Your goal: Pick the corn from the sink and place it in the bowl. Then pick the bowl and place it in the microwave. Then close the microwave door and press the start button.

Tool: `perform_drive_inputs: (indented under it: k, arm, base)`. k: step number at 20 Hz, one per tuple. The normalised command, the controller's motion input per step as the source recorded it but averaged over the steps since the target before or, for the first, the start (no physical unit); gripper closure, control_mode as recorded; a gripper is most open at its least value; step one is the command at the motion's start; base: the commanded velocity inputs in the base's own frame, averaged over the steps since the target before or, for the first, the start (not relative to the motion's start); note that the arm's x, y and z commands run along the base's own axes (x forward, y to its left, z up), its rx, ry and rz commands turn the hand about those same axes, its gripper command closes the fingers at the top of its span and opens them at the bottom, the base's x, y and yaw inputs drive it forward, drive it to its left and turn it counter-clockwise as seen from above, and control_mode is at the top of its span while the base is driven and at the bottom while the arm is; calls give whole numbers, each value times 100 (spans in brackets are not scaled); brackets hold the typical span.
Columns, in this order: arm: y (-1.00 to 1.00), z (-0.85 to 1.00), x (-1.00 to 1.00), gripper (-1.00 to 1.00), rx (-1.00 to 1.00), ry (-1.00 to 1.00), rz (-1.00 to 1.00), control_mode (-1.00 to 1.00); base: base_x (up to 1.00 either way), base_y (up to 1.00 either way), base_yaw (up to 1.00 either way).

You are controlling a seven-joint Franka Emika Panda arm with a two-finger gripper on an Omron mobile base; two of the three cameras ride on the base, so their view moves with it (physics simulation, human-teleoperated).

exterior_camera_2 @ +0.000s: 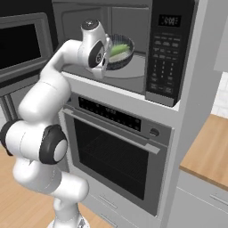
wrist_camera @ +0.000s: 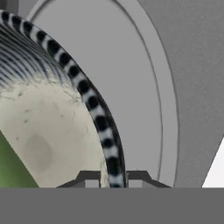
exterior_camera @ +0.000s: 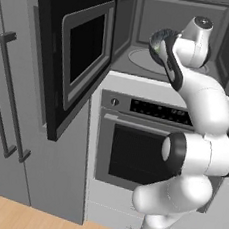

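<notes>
Gripping: our hand (wrist_camera: 113,180) pinches the bowl (wrist_camera: 48,127) by its rim, one fingertip on each side.
Bowl: we see it inside the microwave (exterior_camera_2: 171,53), above the turntable (wrist_camera: 135,87).
Corn: the corn (exterior_camera_2: 118,48) lies in the bowl, beside our hand.
Door: the door (exterior_camera: 73,56) stands open.
</notes>
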Motion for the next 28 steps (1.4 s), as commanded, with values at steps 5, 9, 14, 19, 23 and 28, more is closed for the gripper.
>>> perform_drive_inputs:
  k: [5, 9, 14, 19, 23, 28]
  arm:
    - [-1, -33, 17, -100, 0, 0, 0, -100]
    - [0, -26, 0, -100, 0, -5, 0, -100]
    - [0, -3, -6, -100, 0, -20, 0, -100]
    - [0, 0, -34, -100, 0, -18, 0, -100]
    - [4, 12, -62, -100, 1, -23, 0, -100]
    - [22, 34, -84, -100, 0, -21, 1, -100]
  base:
    - [0, 0, 0]
    - [0, 0, 0]
    - [0, 0, 0]
    - [0, 0, 0]
    - [0, 0, 0]
    - [0, 0, 0]
